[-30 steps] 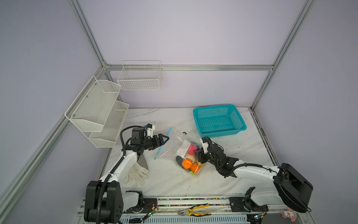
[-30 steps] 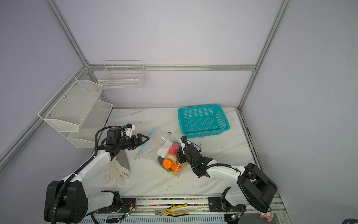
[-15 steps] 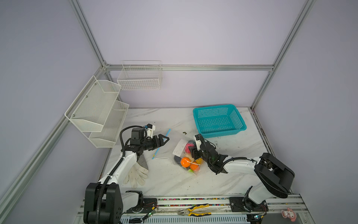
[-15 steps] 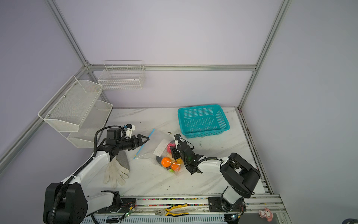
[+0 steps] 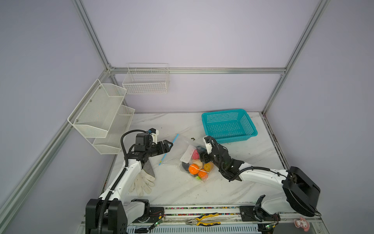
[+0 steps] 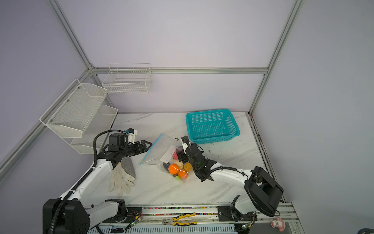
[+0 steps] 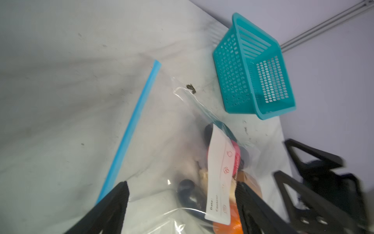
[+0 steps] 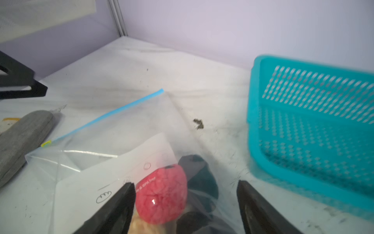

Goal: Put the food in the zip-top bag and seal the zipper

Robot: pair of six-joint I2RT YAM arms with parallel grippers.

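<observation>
While left gripper (image 7: pixel 181 186) and right gripper (image 8: pixel 185 184) gape empty | zipper (image 6: pixel 146 155) slants near-left to far-right

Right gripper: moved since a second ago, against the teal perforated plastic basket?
Yes: the right gripper rose and shifted slightly toward the far side, where the teal basket is, still over the clear zip-top bag.

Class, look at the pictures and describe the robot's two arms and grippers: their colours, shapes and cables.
Both the left arm and right arm have white links, black joints and bulky black bases. Black cables loop along each. The left gripper and right gripper are black, their fingers with triangular cut-outs; a small white block sits by each wrist.
</observation>
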